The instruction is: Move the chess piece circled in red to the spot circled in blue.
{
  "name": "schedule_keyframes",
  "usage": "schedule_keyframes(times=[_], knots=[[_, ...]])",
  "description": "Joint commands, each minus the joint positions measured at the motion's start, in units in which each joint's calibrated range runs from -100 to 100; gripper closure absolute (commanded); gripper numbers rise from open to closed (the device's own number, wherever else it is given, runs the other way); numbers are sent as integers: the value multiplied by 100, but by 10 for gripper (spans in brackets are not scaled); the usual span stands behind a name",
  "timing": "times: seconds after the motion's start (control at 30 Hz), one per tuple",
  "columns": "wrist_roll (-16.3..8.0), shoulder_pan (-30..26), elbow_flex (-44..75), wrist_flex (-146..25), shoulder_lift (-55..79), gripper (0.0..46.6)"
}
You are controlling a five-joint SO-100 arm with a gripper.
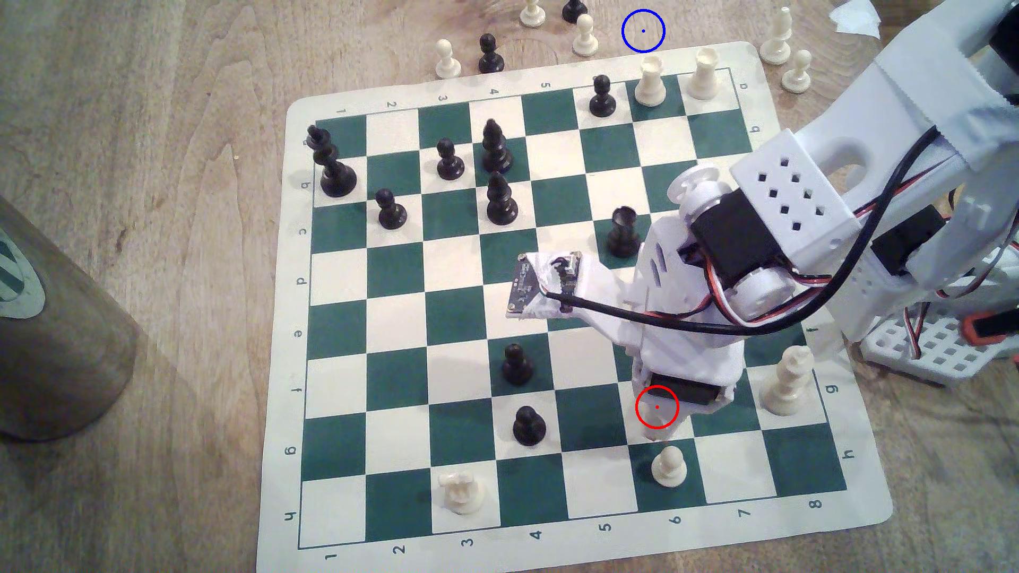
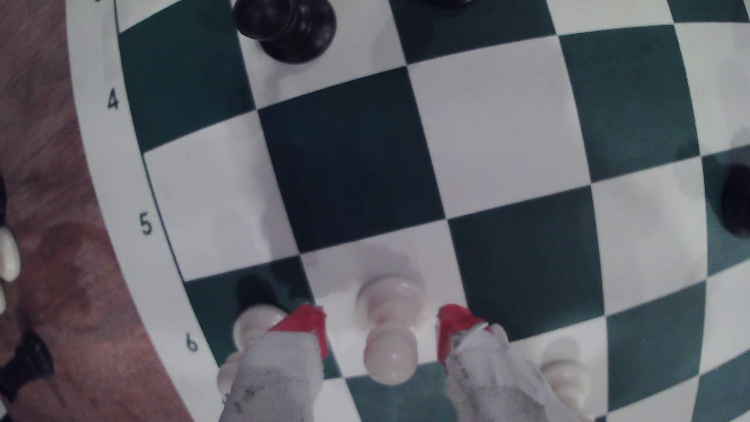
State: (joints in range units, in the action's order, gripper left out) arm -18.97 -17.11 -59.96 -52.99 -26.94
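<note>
In the wrist view a cream-white pawn (image 2: pixel 390 353) stands upright on a white square of the green-and-white board (image 2: pixel 349 162). My gripper (image 2: pixel 381 324) is open around it. One red-tipped finger (image 2: pixel 308 324) is on each side, with a gap to the pawn on both. In the exterior view my gripper (image 1: pixel 659 430) hangs low over the red circle (image 1: pixel 657 407) near the board's near right part, and it hides most of the pawn. The blue circle (image 1: pixel 643 31) marks bare wood beyond the far edge of the board.
Another white pawn (image 1: pixel 669 467) stands one square nearer, and a taller white piece (image 1: pixel 787 383) is at the exterior view's right. Two black pawns (image 1: pixel 516 363) (image 1: pixel 529 425) stand to the left. White pieces (image 1: pixel 649 82) stand just before the blue circle. A brown cup (image 1: pixel 55 330) is at the far left.
</note>
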Motion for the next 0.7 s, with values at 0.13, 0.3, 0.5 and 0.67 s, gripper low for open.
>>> schedule_keyframes(times=[0.13, 0.3, 0.5, 0.67], knots=[[-15, 10, 158, 57, 28, 353], [-29, 2, 167, 24, -74, 412], [-44, -37, 167, 0, -192, 461], [-63, -22, 167, -82, -515, 464]])
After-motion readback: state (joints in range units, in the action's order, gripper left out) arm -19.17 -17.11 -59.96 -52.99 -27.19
